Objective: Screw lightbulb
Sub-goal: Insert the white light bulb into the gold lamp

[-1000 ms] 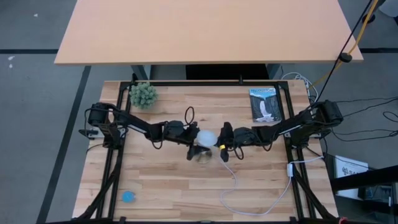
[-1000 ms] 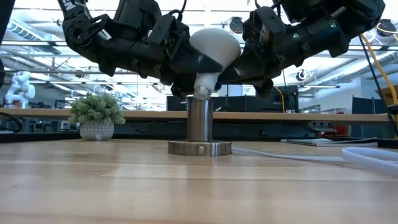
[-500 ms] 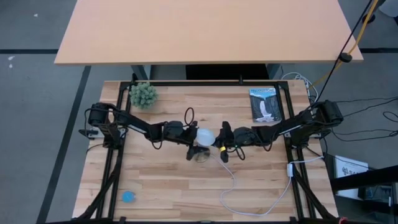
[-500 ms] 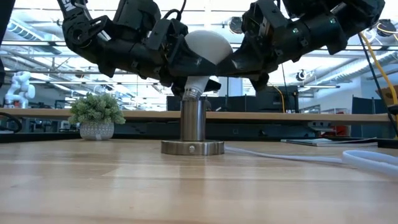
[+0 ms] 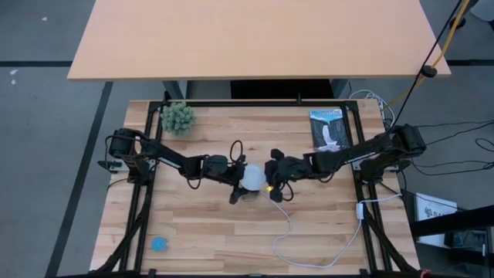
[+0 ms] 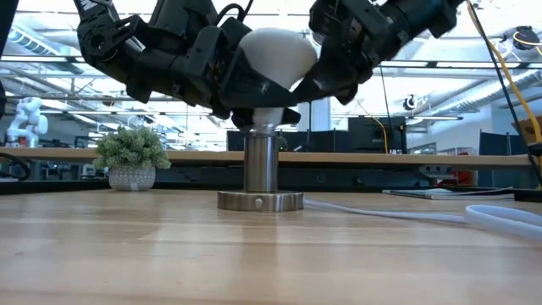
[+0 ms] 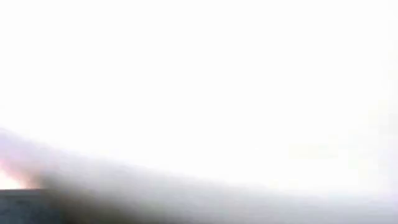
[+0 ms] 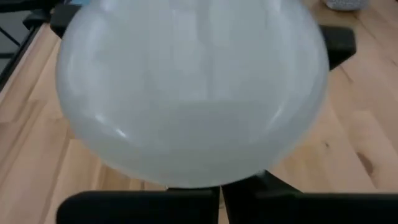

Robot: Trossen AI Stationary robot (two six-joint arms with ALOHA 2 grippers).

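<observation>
Both arms reach to mid-table, left gripper (image 5: 241, 184) jaws spread wide, right gripper (image 5: 269, 177) jaws closed.

The table (image 5: 208, 224) was a pale wood-plank top in a black frame. Directly on it: a small potted plant (image 5: 177, 118) near the far left corner; a booklet (image 5: 329, 130) lying flat near the far right corner; a small blue object (image 5: 159, 244) at the near left — too small to tell what. Approx. mid-table stood a silvery socket base (image 6: 260, 201) with an upright metal post, its white cord (image 5: 289, 232) trailing over the planks twd the near right edge.
</observation>
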